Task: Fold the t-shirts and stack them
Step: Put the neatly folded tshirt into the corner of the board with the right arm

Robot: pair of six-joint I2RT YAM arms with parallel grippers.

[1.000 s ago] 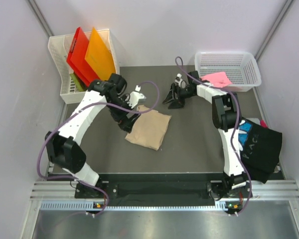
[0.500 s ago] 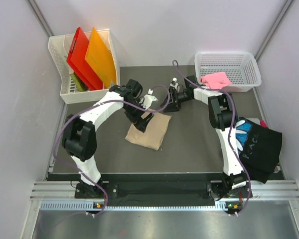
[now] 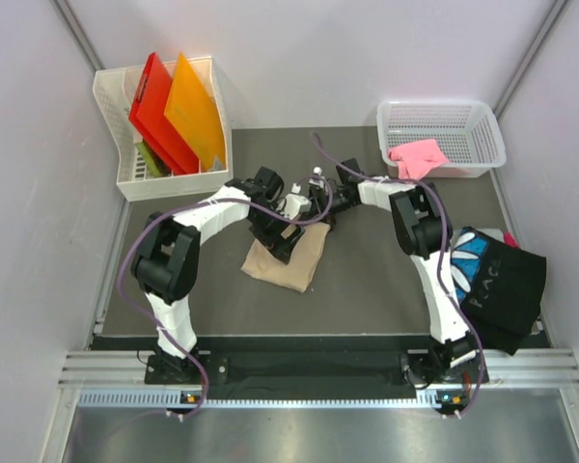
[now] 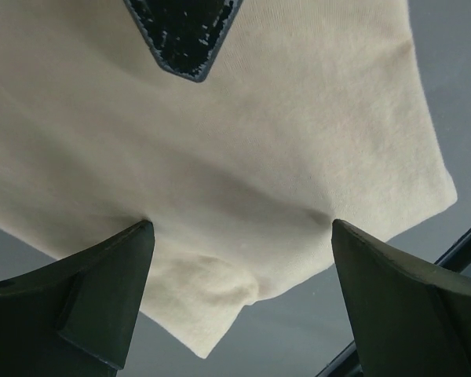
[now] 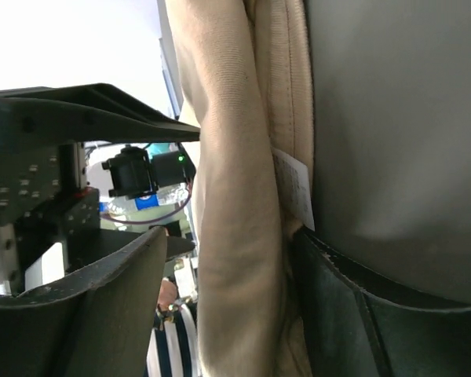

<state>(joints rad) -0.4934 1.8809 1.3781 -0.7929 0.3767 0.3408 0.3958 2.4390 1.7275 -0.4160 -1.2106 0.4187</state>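
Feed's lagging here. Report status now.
Left jaws wide open, tips on tan shirt. Right jaws straddle its labelled edge, not closed. Left arm crowds alongside.

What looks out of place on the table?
The black printed t-shirt is bunched at the right, spilling past the edge of the dark mat. The pink t-shirt hangs over the rim of the white mesh basket, half out. The folded tan t-shirt lies skewed to the mat.

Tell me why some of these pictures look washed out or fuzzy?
Top view: evenly lit and sharp throughout. Left wrist view: the tan t-shirt is crisp, while the jaws near the lens are dark and soft-edged. Right wrist view: the background at upper left is blown out white.
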